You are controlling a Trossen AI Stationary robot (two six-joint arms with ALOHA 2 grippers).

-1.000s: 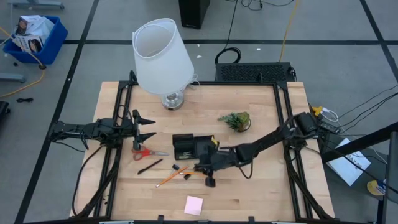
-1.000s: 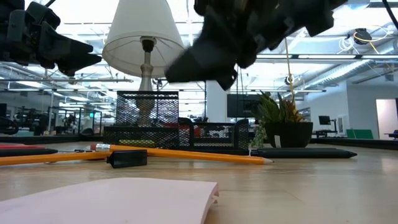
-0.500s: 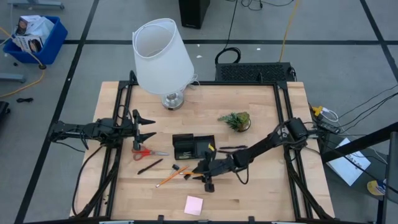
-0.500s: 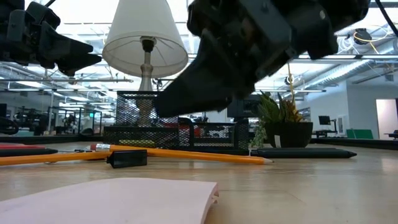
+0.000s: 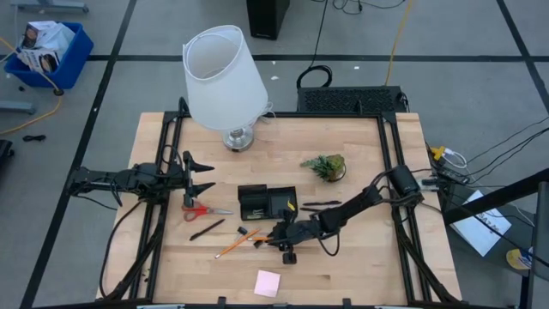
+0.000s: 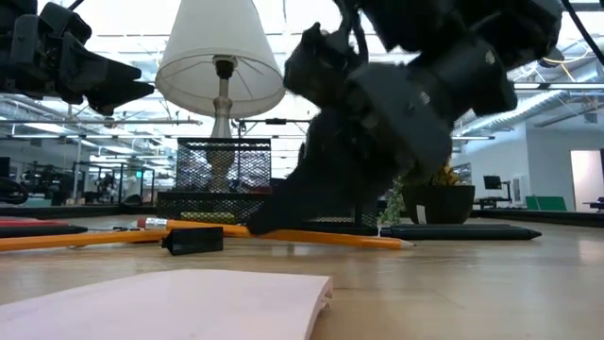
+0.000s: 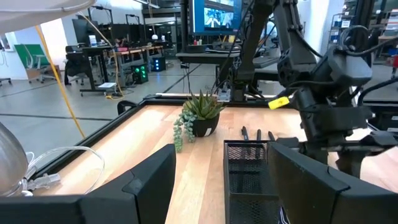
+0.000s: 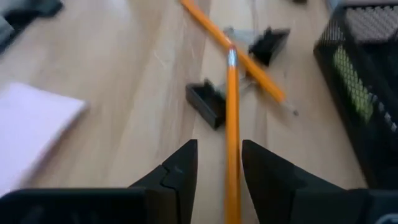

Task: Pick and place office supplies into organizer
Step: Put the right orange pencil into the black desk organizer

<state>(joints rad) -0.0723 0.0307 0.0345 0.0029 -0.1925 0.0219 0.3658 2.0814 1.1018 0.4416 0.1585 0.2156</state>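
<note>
Narrowly parted jaws of the right gripper straddle an orange pencil at lower centre, unclamped; scissors, pens and pink pad remain outside the organizer, so most work seems left, while the left gripper waits partly open at left.

Even, bright overhead light fills the scene, casting only soft shadows on the pale wooden table. In the low view, bright ceiling lights backlight the dark right gripper, which blurs. The right wrist view is soft throughout.
</note>
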